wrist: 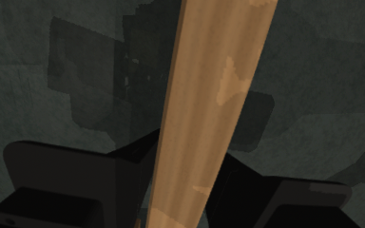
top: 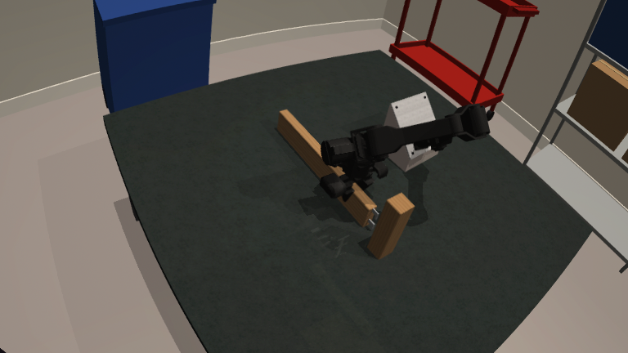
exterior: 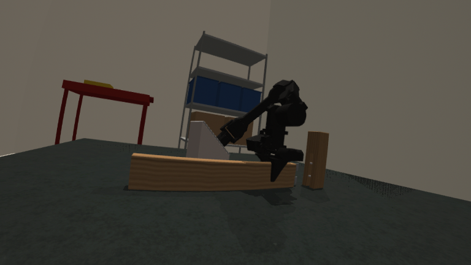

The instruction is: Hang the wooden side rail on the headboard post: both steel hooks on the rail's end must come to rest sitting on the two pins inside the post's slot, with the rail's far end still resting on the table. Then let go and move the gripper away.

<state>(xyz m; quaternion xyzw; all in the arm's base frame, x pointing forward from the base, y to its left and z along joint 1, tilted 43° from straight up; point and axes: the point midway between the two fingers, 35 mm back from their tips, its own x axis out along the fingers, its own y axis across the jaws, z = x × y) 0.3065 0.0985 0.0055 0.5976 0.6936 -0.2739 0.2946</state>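
The wooden side rail (top: 301, 136) (exterior: 194, 175) (wrist: 209, 62) stands on its long edge on the table, its far end resting there. My gripper (top: 352, 192) (exterior: 275, 173) (wrist: 180, 137) is shut on the rail near its hook end, one finger on each side. In the exterior view the far finger is hidden behind the rail. The steel hooks (top: 374, 213) (exterior: 296, 175) stick out of the rail's end toward the upright headboard post (top: 391, 226) (exterior: 318, 157). In the exterior view a gap separates them from the post. Two pins (exterior: 310, 162) show in the post's slot, without hooks on them.
A pale sloped block (top: 410, 110) (exterior: 197, 140) stands behind the rail, beside the arm. The dark table (top: 208, 238) (exterior: 103, 227) carries everything. A blue cabinet (top: 157, 48), a red cart (top: 440, 67) (exterior: 107, 92) and a grey shelf rack (exterior: 229, 48) stand beyond it.
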